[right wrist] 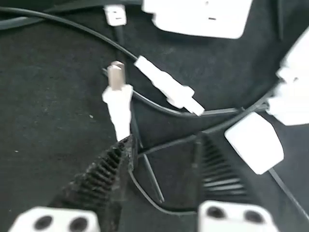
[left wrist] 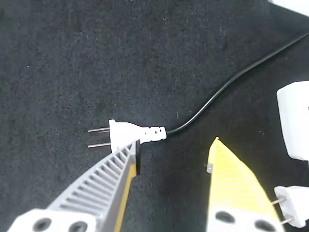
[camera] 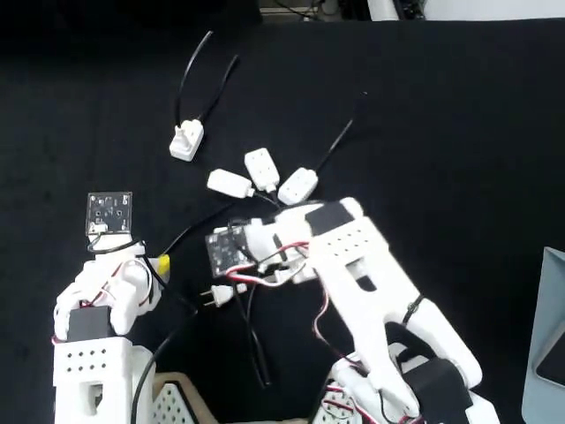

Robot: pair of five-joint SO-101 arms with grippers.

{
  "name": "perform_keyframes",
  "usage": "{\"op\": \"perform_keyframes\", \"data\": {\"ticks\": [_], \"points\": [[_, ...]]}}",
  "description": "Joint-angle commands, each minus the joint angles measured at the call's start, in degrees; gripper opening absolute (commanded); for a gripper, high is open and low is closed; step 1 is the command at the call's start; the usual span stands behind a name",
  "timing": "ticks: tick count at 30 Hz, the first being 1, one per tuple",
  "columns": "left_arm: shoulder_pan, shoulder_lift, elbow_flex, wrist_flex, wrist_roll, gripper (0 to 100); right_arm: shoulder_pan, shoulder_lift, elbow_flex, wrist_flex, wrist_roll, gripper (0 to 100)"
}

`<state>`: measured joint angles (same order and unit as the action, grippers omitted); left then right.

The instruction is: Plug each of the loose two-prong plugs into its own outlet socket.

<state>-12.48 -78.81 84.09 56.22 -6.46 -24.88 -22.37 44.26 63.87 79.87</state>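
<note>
A matt black cloth covers the desk [camera: 459,124] from edge to edge; beyond its far edge runs a strip of pale floor with dark cables. Near the middle of the desk three white plastic outlet blocks [camera: 262,165], smooth and round-cornered, lie close together. A fourth block [camera: 186,141] sits apart towards the far left corner, thin black cords looping from it. A loose plug [camera: 221,298] lies between the two arms near the front edge. It is white and flat-bodied with two bare metal prongs, and its cord runs under the right gripper.

The left gripper [left wrist: 174,144] stands wide open over the cloth and holds nothing: its grey ribbed finger [left wrist: 108,174] ends just beside the body of a second plug [left wrist: 130,132], the yellow finger [left wrist: 231,183] well apart from it. The right gripper [right wrist: 164,140] is likewise parted and empty-handed — a third plug [right wrist: 118,106] lies off the tip of its black ribbed finger [right wrist: 104,176], among crossing cords.

At the desk's right edge stands a pale blue-grey container [camera: 549,336], cut off by the frame; something dark shows in it, too little to tell what
</note>
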Motion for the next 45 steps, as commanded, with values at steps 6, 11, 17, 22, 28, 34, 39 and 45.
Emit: {"op": "perform_keyframes", "data": {"ticks": [6, 11, 17, 22, 28, 34, 39, 45], "points": [[-0.48, -0.62, -0.57, -1.14, -0.18, 24, 6.42, -7.43, -9.89, 10.29, -1.93, 1.4], [-0.48, -0.62, -0.57, -1.23, -0.18, 24, 9.76, -14.90, -10.95, 16.88, -21.10, 1.1], [-0.57, -0.62, -0.57, -1.32, -0.09, 24, 14.95, -20.00, -11.21, 17.05, -51.87, 1.3], [-0.57, -0.62, -0.57, -1.32, -0.09, 24, 15.91, -19.38, -10.15, 17.49, -72.00, 1.5], [-0.57, -0.62, -0.57, -1.23, -0.09, 24, 11.43, -18.59, -2.42, 16.97, -80.97, 1.5], [-0.57, -0.62, -0.57, -1.23, -0.09, 24, 6.24, -18.51, -1.98, 15.47, -103.82, 1.6], [-0.57, -0.62, -0.57, -1.23, -0.09, 24, 1.14, -18.42, -1.63, 10.46, -114.64, 7.4], [-0.57, -0.62, -0.57, -1.32, -0.09, 24, -1.05, -18.42, -1.89, 11.52, -117.80, 24.7]]}}
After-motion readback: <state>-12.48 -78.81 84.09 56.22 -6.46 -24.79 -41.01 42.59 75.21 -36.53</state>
